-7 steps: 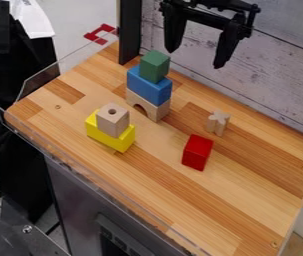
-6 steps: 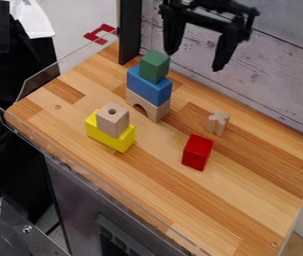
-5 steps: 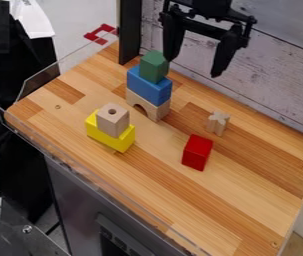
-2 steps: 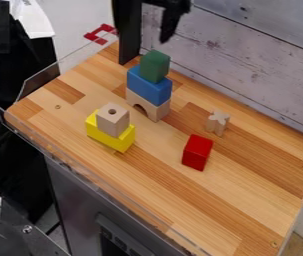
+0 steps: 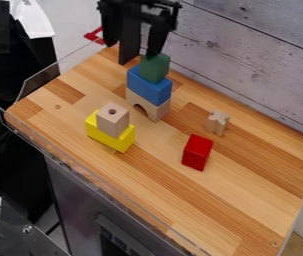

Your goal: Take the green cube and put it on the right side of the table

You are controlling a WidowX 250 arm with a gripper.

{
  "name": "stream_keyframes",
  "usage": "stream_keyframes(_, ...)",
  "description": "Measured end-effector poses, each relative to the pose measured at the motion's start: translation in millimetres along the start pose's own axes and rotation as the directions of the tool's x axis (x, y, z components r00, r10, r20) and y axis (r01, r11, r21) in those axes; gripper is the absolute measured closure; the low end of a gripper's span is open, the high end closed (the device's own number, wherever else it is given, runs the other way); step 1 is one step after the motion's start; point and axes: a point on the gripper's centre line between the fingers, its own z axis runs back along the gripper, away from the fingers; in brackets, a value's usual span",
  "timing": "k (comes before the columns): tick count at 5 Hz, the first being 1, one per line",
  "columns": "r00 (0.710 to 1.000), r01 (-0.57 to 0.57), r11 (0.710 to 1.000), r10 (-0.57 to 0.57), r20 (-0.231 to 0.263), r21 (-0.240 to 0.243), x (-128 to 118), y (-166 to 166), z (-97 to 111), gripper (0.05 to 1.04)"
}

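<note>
So we've got the gripper (image 5: 131, 50) hanging near the top of the view, jaws released and spread well apart. Closest to them is our green cube (image 5: 155, 69), just below the jaws and off toward the one on the view's right, not centred between the two. That tip overlaps the cube's top in the view, but we can't tell if they're actually touching. Right under the cube, so a bit lower from the jaws, is a blue block (image 5: 149, 86), and beneath that a wooden arch (image 5: 150, 106). Farther down from the jaws, slightly left in the view, we see a wooden block with a hole (image 5: 113, 121) sitting on a yellow block (image 5: 111, 138). Out to the lower right of the jaws there's a little wooden cross-shaped piece (image 5: 217, 123), then a red block (image 5: 197, 153), farthest from them of the lot, all on our bench (image 5: 247, 200).
</note>
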Motion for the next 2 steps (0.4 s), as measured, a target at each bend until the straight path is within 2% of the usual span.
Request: stream_keyframes(2,0.999,0.047,0.999,-0.047,-0.011,0.012,-2.7,-18.0,0.4,0.082)
